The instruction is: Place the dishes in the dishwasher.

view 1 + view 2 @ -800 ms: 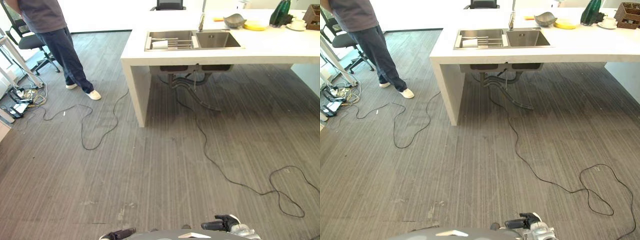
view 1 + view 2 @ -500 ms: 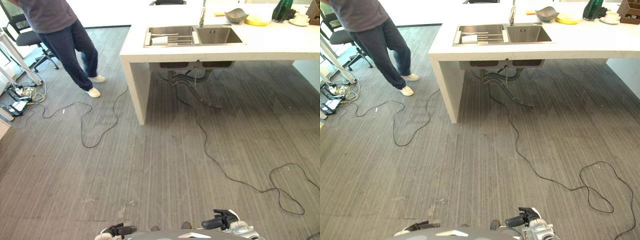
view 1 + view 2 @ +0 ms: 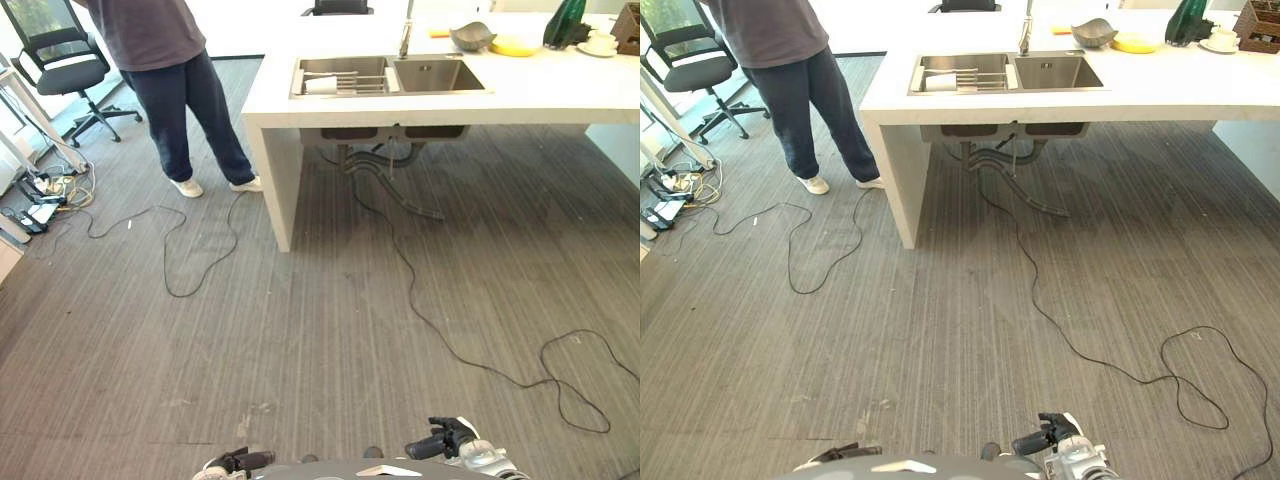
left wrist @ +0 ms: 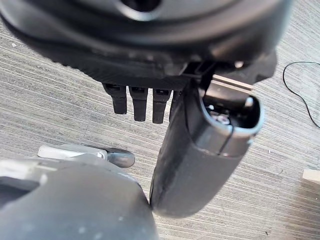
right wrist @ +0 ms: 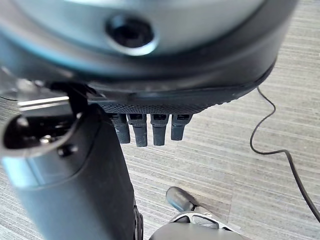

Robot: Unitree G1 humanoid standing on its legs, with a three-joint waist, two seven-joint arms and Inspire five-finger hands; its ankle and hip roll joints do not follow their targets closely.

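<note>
The robot stands on a grey striped floor (image 3: 330,330), well apart from a white surface (image 3: 520,95) at 12 o'clock. Both hands hang low at 6 o'clock and hold nothing. The left hand (image 4: 150,105) has its fingers (image 4: 140,102) straight and side by side, with the thumb standing beside them. The right hand (image 5: 150,127) is the same: the fingers (image 5: 159,129) are straight in a row, relaxed.

The dishes are on the surface. A white cup (image 3: 320,87) lies on a rack in the left basin of the steel sink (image 3: 440,75). Past the tap, at about 1 o'clock, there are a grey bowl (image 3: 470,38), a yellow plate (image 3: 513,45) and a white cup on a saucer (image 3: 600,44), beside a dark green bottle (image 3: 562,24).

A person (image 3: 165,70) stands at 11 o'clock, just beside the left end of the surface, near a black office chair (image 3: 65,60).
</note>
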